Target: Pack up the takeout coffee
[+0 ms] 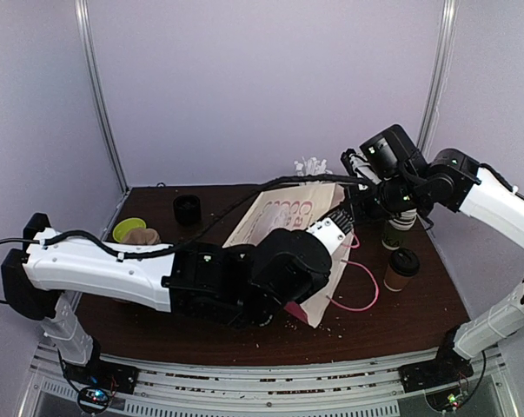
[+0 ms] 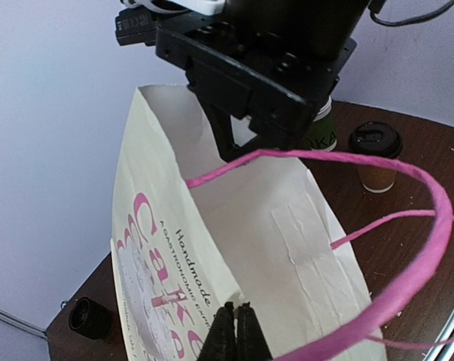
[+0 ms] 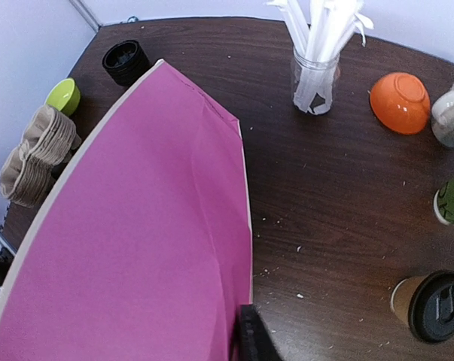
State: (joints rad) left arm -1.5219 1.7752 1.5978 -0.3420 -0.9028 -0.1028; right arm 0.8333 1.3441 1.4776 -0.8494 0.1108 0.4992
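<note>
Coffee (image 1: pixel 401 269) stood on table (image 1: pixel 418 321) right of bag (image 2: pixel 272 248), clear of both tools; left tool (image 2: pixel 236 331) and right tool (image 2: pixel 240 147) clamped bag rim.

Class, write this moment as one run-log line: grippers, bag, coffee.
left gripper: shut on paper bag rim | right gripper: shut on far rim | takeout coffee: upright on table, outside bag, lid on

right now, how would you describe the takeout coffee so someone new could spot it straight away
Start at the cream paper bag with pink handles in the middle of the dark table. On the table just right of it stands the takeout coffee. It is brown paper with a black dome lid, while the cups behind it are green and white.
</note>
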